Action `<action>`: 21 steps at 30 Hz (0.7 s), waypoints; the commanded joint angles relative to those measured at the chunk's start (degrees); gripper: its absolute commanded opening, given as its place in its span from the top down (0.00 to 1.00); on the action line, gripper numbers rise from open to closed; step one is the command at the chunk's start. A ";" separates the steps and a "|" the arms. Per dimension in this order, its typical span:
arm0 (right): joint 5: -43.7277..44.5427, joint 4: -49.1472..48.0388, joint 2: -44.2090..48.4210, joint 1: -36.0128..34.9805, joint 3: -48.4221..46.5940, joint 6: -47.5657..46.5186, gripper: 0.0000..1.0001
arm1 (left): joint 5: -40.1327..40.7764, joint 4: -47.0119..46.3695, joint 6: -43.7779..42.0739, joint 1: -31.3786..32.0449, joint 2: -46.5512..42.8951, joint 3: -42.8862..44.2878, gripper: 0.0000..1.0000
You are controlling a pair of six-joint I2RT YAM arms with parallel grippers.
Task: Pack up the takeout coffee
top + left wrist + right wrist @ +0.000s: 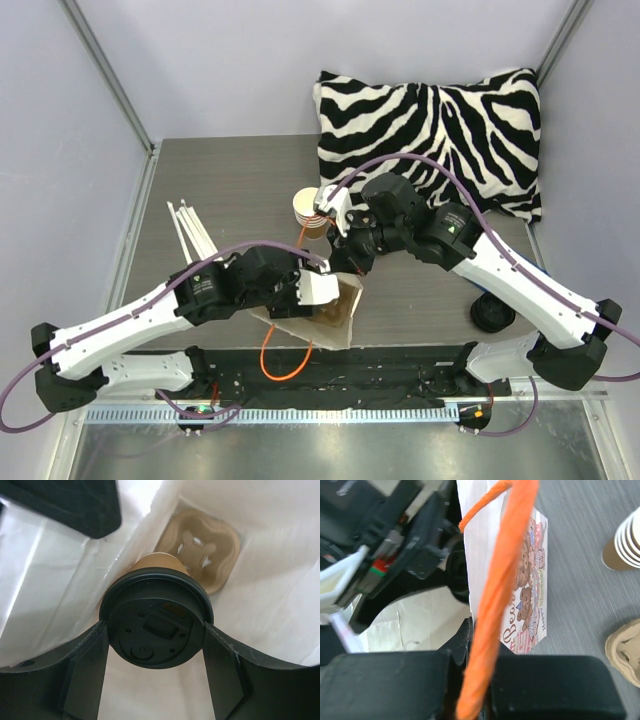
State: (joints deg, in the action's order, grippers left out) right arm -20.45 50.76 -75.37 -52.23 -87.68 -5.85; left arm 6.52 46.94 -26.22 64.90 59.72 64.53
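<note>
The takeout coffee (155, 605), a brown paper cup with a black lid, hangs inside the white paper bag (280, 580). My left gripper (156, 645) is shut on it, one finger pressed against each side of the lid. Below it, a pulp cup carrier (202, 550) lies on the bag's bottom. In the top view the left gripper (335, 293) reaches into the bag (340, 322) at the table's front centre. My right gripper (480, 680) is shut on the bag's paper rim and holds the mouth up; it shows as the right gripper (347, 262) just behind the bag.
A stack of lidless cups (310, 208) stands behind the bag, also the cup stack (627, 542). Another pulp carrier (627, 650) lies near it. White sticks (190, 235) lie at the left, black lids (493, 313) at the right, a zebra pillow (430, 130) at the back.
</note>
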 commanded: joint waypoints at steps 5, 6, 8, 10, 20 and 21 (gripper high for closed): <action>-5.04 2.76 -0.82 -3.40 -5.92 -6.98 0.99 | 3.84 3.77 -8.41 8.56 0.74 2.09 0.96; -4.52 3.20 -1.00 -4.10 -6.27 -7.59 0.99 | 5.85 3.86 -8.41 11.01 0.92 1.83 0.97; -3.81 3.90 -1.27 -5.86 -6.89 -8.39 0.99 | 7.53 4.30 -7.62 13.05 1.18 1.04 0.98; -2.50 5.04 -1.27 -6.83 -7.33 -9.35 0.99 | 9.38 4.48 -5.87 14.90 1.27 0.77 0.98; 8.91 6.10 -1.00 -11.67 -5.75 -9.89 0.99 | 17.02 10.80 -4.90 17.71 3.03 2.44 0.99; 9.98 6.28 -1.09 -11.93 -5.84 -9.89 0.99 | 17.38 11.59 -4.81 18.15 3.46 2.88 0.99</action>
State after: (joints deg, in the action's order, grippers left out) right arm -15.77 57.30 -76.88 -62.94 -92.38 -15.33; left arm 18.87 54.72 -31.68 81.36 62.19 64.82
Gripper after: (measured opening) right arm 0.046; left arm 0.721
